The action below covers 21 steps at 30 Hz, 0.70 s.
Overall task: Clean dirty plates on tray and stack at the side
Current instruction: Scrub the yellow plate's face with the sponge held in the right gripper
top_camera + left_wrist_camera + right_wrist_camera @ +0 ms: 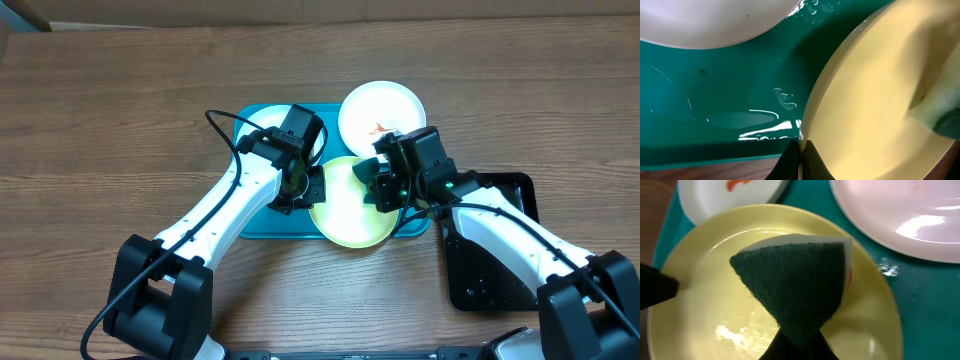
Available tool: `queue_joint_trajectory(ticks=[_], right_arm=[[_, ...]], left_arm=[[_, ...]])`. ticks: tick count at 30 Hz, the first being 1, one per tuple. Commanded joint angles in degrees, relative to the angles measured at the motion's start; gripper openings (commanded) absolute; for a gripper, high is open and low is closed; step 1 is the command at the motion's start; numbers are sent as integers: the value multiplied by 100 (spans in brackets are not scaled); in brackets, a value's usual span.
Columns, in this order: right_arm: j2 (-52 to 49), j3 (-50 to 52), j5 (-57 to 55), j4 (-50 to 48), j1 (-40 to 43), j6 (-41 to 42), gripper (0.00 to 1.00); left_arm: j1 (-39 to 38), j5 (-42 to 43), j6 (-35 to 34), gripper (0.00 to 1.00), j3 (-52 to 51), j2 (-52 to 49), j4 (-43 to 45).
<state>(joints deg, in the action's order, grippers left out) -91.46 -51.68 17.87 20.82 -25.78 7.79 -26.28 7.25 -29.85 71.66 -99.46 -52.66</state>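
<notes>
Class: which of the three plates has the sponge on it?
The pale yellow-green plate, nearest the robot; the sponge presses on it. The other two are white.

Colours: tray (290,228) turquoise-blue, glossy; yellow-green plate (345,215) pale; white plate (380,108) with an orange-red smear (380,129). Also sponge (790,285) — dark green face, whitish backing; desk (100,120) — brown wood grain; small tray (495,280) black; arms (230,210) white with black joints.

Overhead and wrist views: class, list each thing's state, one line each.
Yellow-green plate: rim pinched by left tool, small red smear showing.
Sponge: clamped in right tool, green side over that plate.
Smeared white plate: orange smear, unwiped.
Other white plate: on turquoise tray, partly hidden.
</notes>
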Motion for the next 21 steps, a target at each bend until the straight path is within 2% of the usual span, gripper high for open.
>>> queue_joint_trajectory(ticks=[1,5,15,21], right_arm=[[-11,26,457,-39,-203,-59,4],[9,11,260,7,-267,-52,5],[94,-151,-1740,269,-146,186,8],[90,0,-2063,116,-146,275,8]], left_arm=[[0,-15,-59,4,7,9,9],[-7,-15,-57,4,7,9,-55],[20,-15,-59,4,7,11,-81],[-31,28,-59,4,9,11,-109]])
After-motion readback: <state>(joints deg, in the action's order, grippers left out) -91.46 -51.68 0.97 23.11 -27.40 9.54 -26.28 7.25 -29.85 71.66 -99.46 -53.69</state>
